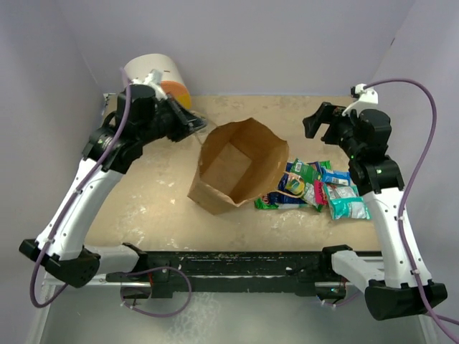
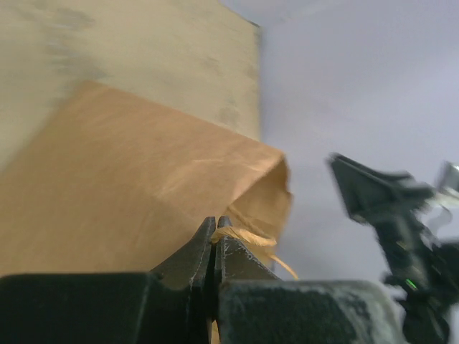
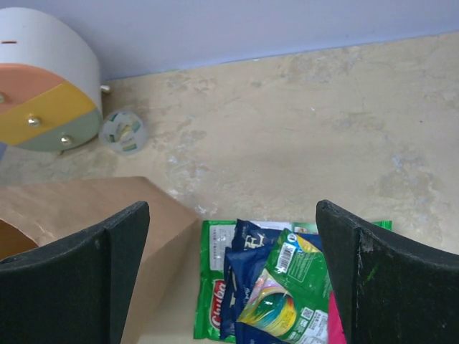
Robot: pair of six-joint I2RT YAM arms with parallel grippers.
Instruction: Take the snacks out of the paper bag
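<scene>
The brown paper bag (image 1: 233, 168) stands open in the middle of the table; its inside looks empty. My left gripper (image 1: 197, 125) is at its far-left rim, shut on a twisted paper handle (image 2: 240, 236) of the bag (image 2: 129, 186). Several snacks (image 1: 315, 188), green, dark blue, teal and pink, lie in a pile on the table right of the bag. My right gripper (image 1: 319, 122) is open and empty, above and behind the pile. In the right wrist view the packets (image 3: 276, 287) lie below between the fingers, next to the bag's side (image 3: 86, 208).
A white, orange and yellow cylinder (image 1: 161, 79) lies at the back left corner, also in the right wrist view (image 3: 43, 82). A small tape roll (image 3: 123, 131) sits beside it. Grey walls close the back and sides.
</scene>
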